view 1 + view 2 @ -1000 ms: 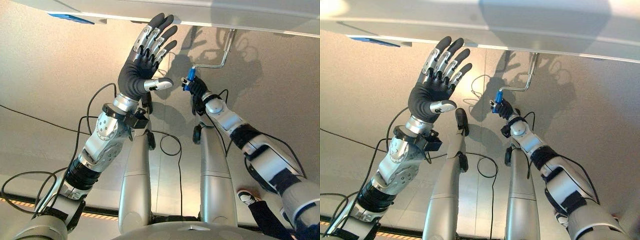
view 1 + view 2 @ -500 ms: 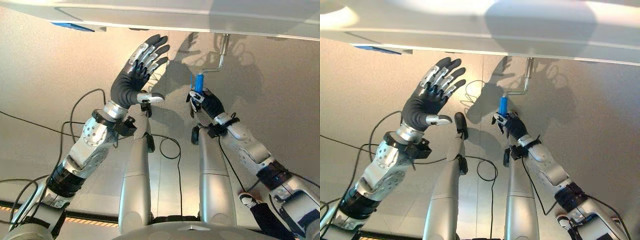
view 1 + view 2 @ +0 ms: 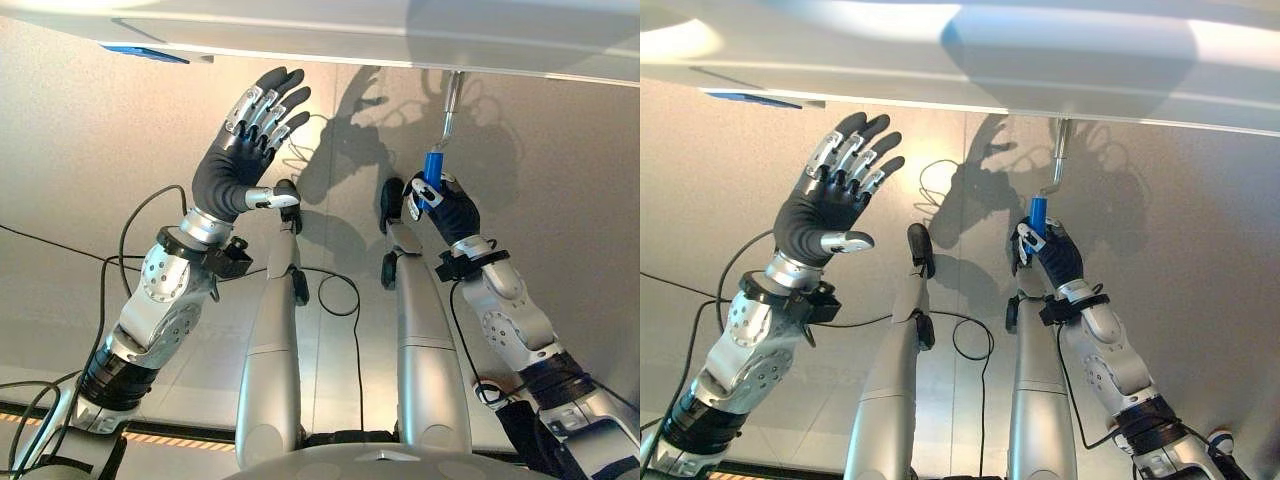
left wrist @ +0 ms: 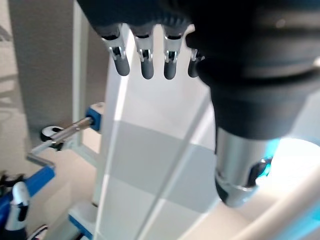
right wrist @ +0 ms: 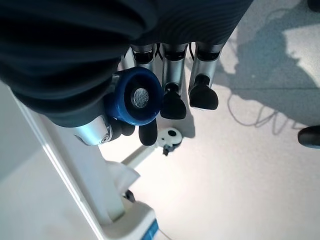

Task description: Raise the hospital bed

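My right hand [image 3: 440, 205] is curled round the blue grip [image 3: 432, 166] of the crank [image 3: 449, 108], which hangs from the bed frame [image 3: 400, 35] just above it. The grip's long axis runs up toward the frame, so I reckon the turn must sweep sideways. My left hand [image 3: 240, 150] hovers open, well apart.

A pale beige floor [image 3: 80, 130] is seen across both eye views, lit brightly enough that sharp shadows are cast on it. A seam between floor panels [image 3: 320, 330] runs away from the camera, and a striped orange-and-black strip [image 3: 190, 440] is laid along the near edge.
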Tool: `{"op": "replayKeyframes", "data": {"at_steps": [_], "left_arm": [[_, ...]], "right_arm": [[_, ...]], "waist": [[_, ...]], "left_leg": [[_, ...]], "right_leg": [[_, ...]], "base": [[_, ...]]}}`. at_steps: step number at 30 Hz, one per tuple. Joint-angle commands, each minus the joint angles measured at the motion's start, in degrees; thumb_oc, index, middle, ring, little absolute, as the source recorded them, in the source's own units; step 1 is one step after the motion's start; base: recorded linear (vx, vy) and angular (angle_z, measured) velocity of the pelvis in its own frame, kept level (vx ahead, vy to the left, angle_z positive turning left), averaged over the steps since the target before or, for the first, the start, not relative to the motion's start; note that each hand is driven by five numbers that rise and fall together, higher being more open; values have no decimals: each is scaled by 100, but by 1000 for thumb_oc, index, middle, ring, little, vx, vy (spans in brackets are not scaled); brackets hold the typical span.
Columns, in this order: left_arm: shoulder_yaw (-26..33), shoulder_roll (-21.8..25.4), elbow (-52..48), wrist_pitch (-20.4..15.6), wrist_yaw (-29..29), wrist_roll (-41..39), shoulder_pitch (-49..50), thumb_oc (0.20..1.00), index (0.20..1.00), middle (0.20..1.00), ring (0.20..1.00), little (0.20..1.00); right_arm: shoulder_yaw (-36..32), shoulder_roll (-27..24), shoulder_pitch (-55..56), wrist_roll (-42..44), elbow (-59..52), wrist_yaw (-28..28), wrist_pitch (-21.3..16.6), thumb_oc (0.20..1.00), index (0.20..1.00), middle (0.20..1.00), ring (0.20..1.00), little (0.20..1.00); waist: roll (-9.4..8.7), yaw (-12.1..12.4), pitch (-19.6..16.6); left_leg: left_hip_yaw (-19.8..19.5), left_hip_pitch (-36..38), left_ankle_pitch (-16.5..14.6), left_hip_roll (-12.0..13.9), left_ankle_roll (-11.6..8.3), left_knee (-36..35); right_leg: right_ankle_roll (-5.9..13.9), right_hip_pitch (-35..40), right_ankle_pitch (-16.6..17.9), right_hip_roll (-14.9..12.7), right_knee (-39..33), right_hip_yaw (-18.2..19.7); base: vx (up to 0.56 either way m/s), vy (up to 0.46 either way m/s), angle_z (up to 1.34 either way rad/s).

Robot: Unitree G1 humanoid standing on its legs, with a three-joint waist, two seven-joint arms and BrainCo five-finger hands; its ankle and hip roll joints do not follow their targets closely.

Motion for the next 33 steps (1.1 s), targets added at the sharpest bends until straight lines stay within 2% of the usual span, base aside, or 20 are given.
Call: {"op": "replayKeyframes", "data": {"at_steps": [1,5,12,17,25,27,29,33], "left_arm": [[181,-33,-599,-257,-168,-104,146,1000,1000,1000,1000,1000],[315,7,-652,-248,-189,-114,136,1000,1000,1000,1000,1000],[393,278,-672,-240,-273,-103,70,1000,1000,1000,1000,1000],[424,513,-734,-238,-342,-209,118,1000,1000,1000,1000,1000],[184,761,-731,-185,-416,-235,-3,1000,1000,1000,1000,1000],[10,843,-698,-203,-412,-253,-158,1000,1000,1000,1000,1000],[-60,848,-681,-205,-415,-278,-211,1000,1000,1000,1000,1000],[-450,887,-606,-205,-402,-316,-526,1000,1000,1000,1000,1000]], "right_arm": [[-1422,-89,-476,186,-755,-359,-1352,200,200,200,200,200],[-1818,-253,-462,-422,-409,-900,-1337,200,200,200,200,200],[-2119,-653,-528,-886,196,-1279,-1244,200,200,200,200,200],[-2090,-1086,-610,-1088,1196,-1421,-1005,200,200,200,200,200],[-1658,-1517,-687,-1541,2482,-1343,-575,200,200,200,200,200],[-1346,-1600,-861,-1704,3376,-1345,-414,200,200,200,200,200],[-1188,-1637,-1008,-1709,3728,-1299,-361,200,200,200,200,200],[-397,-1843,-1973,-1882,5650,-1170,-14,200,200,200,200,200]], "waist": [[-128,-163,-99],[-152,-179,-99],[-155,-173,-99],[-133,-151,-99],[-156,-151,-99],[-141,-115,-99],[-133,-101,-99],[-40,34,-99]], "left_leg": [[209,321,-896,-144,63,756],[203,317,-924,-137,71,784],[191,310,-943,-138,78,782],[192,318,-939,-130,66,758],[213,272,-928,-116,62,777],[210,262,-916,-110,58,767],[204,253,-909,-109,57,766],[207,216,-883,-114,49,753]], "right_leg": [[569,733,612,102,-1180,11],[559,721,583,119,-1152,2],[559,708,564,128,-1145,5],[564,687,548,136,-1127,18],[561,641,538,145,-1099,-1],[559,615,539,145,-1079,-8],[556,603,541,143,-1074,-15],[556,562,546,139,-1062,-49]], "base": [[9,-36,3],[0,0,0],[0,0,0],[0,0,0],[0,0,0],[0,0,0],[0,0,0],[0,0,0]]}}
